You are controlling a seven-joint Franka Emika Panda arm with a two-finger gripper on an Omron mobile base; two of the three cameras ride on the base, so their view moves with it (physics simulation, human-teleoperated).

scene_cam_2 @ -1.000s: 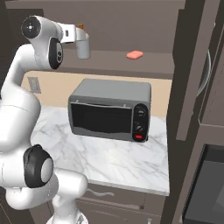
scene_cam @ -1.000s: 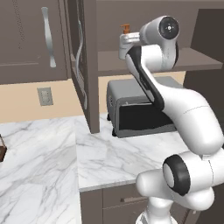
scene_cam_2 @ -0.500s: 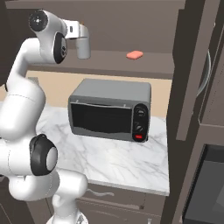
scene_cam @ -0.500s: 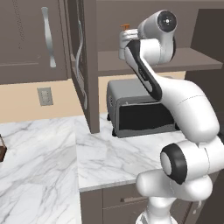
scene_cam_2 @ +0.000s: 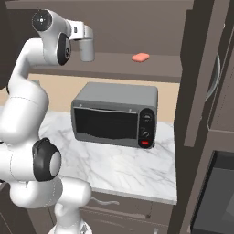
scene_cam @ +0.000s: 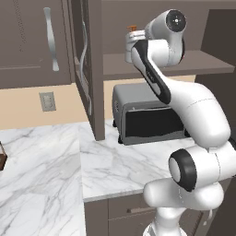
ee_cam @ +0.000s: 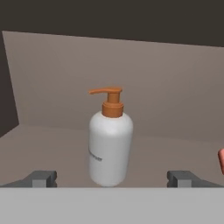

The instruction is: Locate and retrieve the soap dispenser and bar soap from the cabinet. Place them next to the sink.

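The arm is stretched high, up at the cabinet (scene_cam: 92, 69) shelf (scene_cam_2: 151, 68), and the hand (ee_cam: 111, 177) sits level with it, fingers (ee_cam: 41, 178) spread wide and gripping nothing. Dead ahead in the hand view stands the dispenser (ee_cam: 110, 140), upright on the shelf, its orange pump spout pointing left in that view, the white bottle sitting between the two fingertips but apart from both. From the left base view the dispenser (scene_cam: 131, 44) peeks out just behind the arm's upper links, at the near end of the shelf beside the open door (scene_cam: 83, 69). From the right base view the hand (scene_cam_2: 87, 45) hangs at the left end of the shelf, and the bottle's white lower body can be made out there just beyond it. The soap (scene_cam_2: 140, 57) lies flat on the same shelf, well apart to the right of the hand, and a sliver of pink (ee_cam: 221, 159) shows at the right edge of the hand view. Below the shelf, the toaster oven (scene_cam_2: 114, 119) sits on the marble bench (scene_cam_2: 119, 164), straight under the soap. A closed cabinet door with a curved silver handle (scene_cam: 50, 39) is left of the open one, and an outlet (scene_cam: 46, 101) sits on the wall beneath it.
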